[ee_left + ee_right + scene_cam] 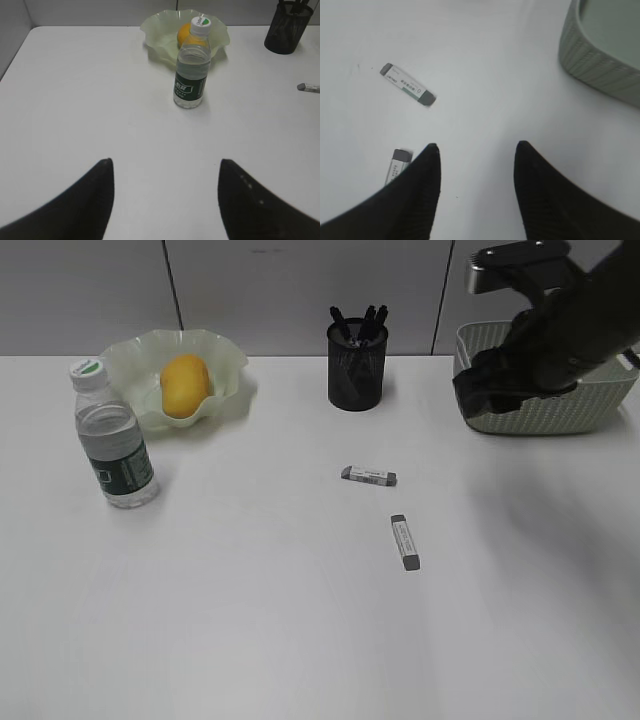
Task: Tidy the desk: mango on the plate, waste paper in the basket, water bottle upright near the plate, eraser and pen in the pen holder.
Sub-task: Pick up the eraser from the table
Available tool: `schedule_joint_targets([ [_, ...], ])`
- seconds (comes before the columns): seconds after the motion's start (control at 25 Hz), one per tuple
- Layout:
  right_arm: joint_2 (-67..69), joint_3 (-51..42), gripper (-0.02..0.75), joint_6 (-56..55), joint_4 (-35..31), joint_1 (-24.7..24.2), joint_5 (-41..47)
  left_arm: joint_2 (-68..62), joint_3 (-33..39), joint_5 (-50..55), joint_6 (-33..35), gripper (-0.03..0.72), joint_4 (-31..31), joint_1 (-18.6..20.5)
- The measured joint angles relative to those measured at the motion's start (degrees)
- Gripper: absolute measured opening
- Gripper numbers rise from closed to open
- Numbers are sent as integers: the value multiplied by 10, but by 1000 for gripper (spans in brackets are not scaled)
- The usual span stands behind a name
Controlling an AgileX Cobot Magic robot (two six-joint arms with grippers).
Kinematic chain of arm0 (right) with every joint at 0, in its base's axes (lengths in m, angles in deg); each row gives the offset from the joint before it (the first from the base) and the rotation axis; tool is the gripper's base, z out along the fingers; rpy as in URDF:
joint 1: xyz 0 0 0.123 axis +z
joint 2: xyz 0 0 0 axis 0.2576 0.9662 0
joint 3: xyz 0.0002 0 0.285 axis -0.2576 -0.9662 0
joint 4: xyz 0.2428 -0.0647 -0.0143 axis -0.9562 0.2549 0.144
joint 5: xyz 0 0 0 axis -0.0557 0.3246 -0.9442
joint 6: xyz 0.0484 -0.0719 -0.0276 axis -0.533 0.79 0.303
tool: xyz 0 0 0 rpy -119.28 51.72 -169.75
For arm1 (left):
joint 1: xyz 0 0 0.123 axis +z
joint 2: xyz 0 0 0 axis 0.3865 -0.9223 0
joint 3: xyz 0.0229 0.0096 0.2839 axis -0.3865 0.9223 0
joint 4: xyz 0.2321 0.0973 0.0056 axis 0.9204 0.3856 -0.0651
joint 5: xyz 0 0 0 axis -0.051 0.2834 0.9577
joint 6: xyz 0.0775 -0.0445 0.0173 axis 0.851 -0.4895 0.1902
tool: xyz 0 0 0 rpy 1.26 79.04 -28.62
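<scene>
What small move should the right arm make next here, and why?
Probably lower the open right gripper toward the nearer eraser. Two erasers still lie on the desk, the other nearer the pen holder. The mango sits in the plate and the water bottle stands upright.

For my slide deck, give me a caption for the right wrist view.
Open right end effector above the white desk, two grey-capped white erasers left, sage-green perforated basket upper right.
</scene>
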Motion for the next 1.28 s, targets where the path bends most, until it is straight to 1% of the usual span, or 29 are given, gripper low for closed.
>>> schedule_joint_targets([
  [0.08,60,62,393,9,-26,0,50,0,0,0,0,487,0,4],
  [0.2,132,116,393,28,-87,0,117,0,0,0,0,484,0,20],
  [0.32,184,127,393,34,-126,6,156,0,0,-1,0,461,0,29],
  [0.44,212,127,393,33,-132,31,170,0,0,-1,0,440,0,30],
  [0.56,222,127,393,5,-125,68,157,0,0,-1,0,428,0,30],
  [0.64,228,129,393,-28,-100,88,152,0,0,-1,0,426,0,30],
  [0.72,236,130,393,-73,-58,105,150,0,0,-1,0,426,0,30],
  [0.8,246,130,393,-105,-30,109,149,0,0,-1,0,426,0,30],
  [0.92,255,130,393,-126,-14,109,143,0,0,-1,0,415,0,30],
  [1.12,272,130,391,-134,-14,109,134,0,0,-1,0,383,0,30],
  [1.28,277,132,355,-139,-18,109,121,0,0,-1,0,373,0,30],
])
